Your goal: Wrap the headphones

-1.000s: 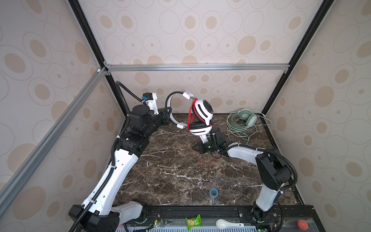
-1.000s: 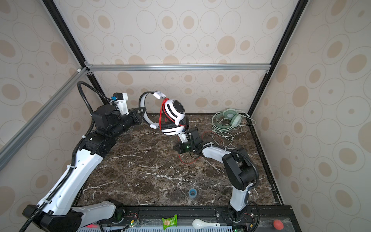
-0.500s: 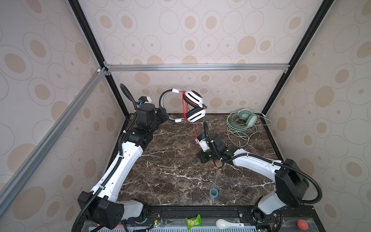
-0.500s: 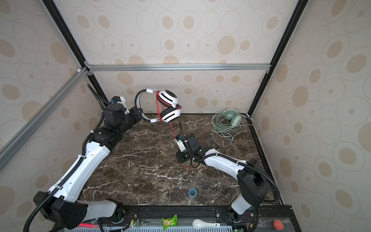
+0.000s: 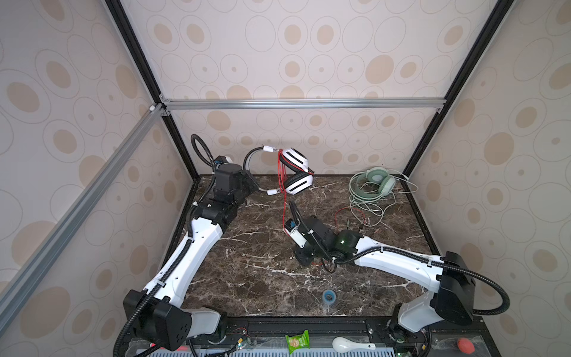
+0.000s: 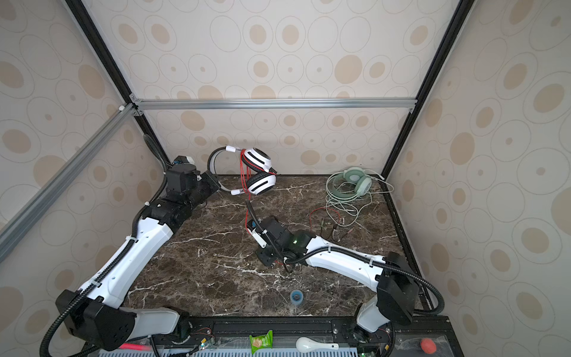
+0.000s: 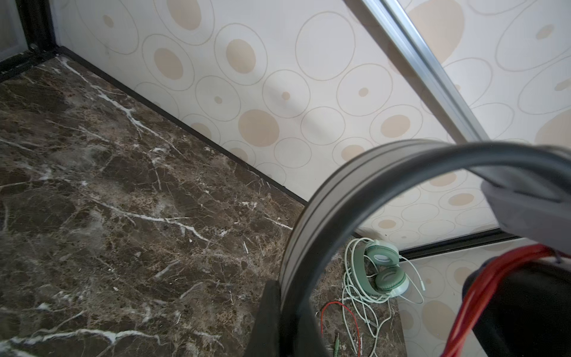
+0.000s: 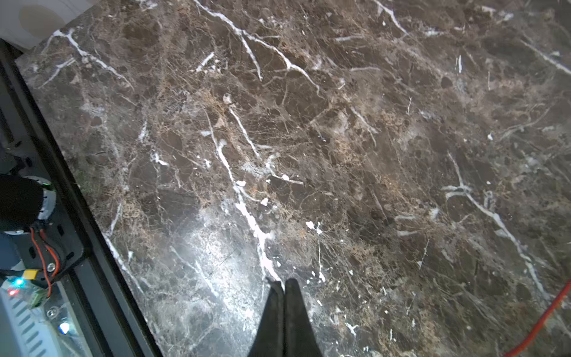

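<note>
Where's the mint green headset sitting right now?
In both top views the green headphones lie on the marble table in its far right corner, by the back wall, well right of the raised white headphones.

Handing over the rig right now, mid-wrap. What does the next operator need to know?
Left gripper: shut on the grey headband of the white headphones, holding them in the air near the back wall.
Right gripper: shut, low over the table; I cannot tell whether it pinches the red cord.
Done: several red turns hang around the white pair by the ear cups.
Left: a length of red cord runs down to the right arm, and its tail lies loose on the table. The mint headphones lie at the back right, cord unwrapped.
</note>
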`<move>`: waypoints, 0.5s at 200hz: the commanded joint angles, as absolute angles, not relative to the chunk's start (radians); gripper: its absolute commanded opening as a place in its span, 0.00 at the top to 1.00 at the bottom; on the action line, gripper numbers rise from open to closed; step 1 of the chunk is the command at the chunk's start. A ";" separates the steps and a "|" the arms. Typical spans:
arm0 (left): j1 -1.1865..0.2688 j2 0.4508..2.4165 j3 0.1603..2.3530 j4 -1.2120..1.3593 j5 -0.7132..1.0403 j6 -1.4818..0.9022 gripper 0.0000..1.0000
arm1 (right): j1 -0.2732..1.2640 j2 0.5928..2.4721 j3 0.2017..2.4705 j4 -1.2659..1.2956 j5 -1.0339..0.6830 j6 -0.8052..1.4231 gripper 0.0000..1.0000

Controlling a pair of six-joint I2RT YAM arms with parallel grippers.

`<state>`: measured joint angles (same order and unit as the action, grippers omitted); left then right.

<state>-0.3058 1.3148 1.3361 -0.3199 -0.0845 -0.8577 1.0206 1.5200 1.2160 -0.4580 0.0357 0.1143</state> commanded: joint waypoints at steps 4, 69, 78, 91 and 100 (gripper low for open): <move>-0.298 1.299 1.355 -0.256 -0.179 -0.827 1.00 | 1.065 1.482 1.276 -0.562 0.086 0.059 1.00; -0.298 1.260 1.310 -0.331 -0.319 -0.605 1.00 | 1.074 1.546 1.543 -0.797 0.272 -0.050 1.00; -0.300 1.247 1.302 -0.346 -0.344 -0.572 1.00 | 1.074 1.573 1.596 -0.828 0.289 -0.073 1.00; -0.302 1.228 1.294 -0.365 -0.374 -0.518 1.00 | 1.074 1.609 1.673 -0.863 0.300 -0.103 1.00; -0.307 1.216 1.289 -0.373 -0.385 -0.475 1.00 | 1.074 1.631 1.721 -0.885 0.304 -0.121 1.00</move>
